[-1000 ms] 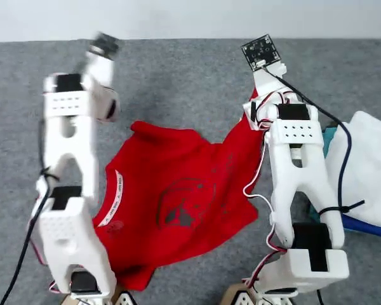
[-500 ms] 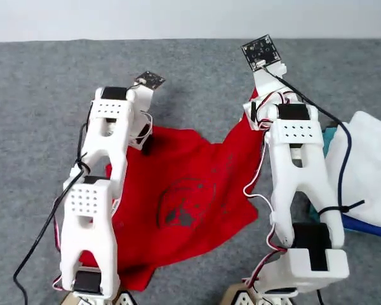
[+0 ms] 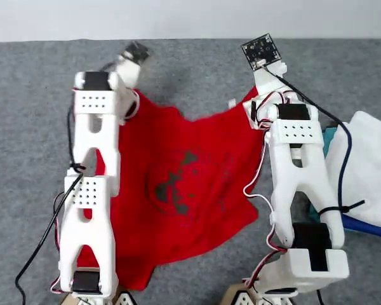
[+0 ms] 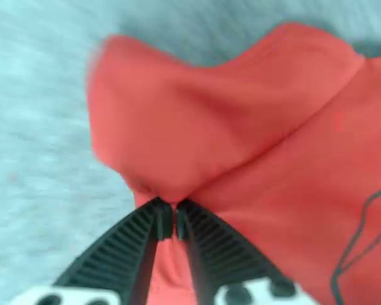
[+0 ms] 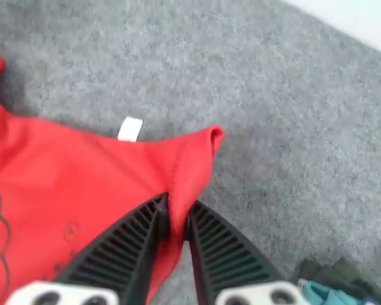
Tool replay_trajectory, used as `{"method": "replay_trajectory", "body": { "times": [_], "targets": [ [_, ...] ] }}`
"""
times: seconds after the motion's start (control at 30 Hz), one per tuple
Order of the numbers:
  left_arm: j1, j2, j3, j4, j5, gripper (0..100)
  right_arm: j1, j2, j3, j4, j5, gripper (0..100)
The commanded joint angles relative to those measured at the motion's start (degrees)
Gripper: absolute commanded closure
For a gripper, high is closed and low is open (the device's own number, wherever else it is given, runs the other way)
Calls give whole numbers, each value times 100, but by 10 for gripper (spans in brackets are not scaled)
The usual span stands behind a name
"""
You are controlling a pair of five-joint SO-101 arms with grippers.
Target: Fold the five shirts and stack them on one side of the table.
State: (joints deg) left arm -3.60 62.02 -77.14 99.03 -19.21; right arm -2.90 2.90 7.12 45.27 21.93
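A red shirt with a dark print lies spread between the two arms on the grey felt. My left gripper is shut on a bunched corner of the red shirt at its far left. In the high view that arm's wrist sits over the shirt's far left corner. My right gripper is shut on the red shirt at its far right corner, beside a small white label. The right arm stands along the shirt's right edge.
A white cloth lies piled at the right edge over teal and blue fabric. A teal and dark cloth corner lies close to the right gripper. Grey felt runs bare beyond the shirt.
The left arm swung in from the left, took hold of the shirt's far left corner and pulled it away from the robot, stretching the shirt flatter. The right arm kept still.
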Motion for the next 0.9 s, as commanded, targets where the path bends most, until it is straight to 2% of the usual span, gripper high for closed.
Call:
{"method": "replay_trajectory", "body": {
  "times": [0.0,0.4,0.5,0.6,0.7,0.77,0.87],
  "targets": [
    [-334,-281,-444,132,44,996,75,145,-343,-338,44,990],
    [-879,651,-462,-114,35,995,57,1631,-352,-1332,44,988],
    [-932,712,-462,18,26,995,66,1727,-651,-901,18,952],
    [-932,712,-462,88,18,995,75,1719,-1292,57,-123,805],
    [-914,721,-462,88,18,995,75,1789,-2145,919,-712,669],
    [-905,756,-462,62,18,995,40,1930,-2602,1138,-870,653],
    [-897,765,-453,53,18,995,-119,2387,-3121,1218,-897,680]
  ]
}}
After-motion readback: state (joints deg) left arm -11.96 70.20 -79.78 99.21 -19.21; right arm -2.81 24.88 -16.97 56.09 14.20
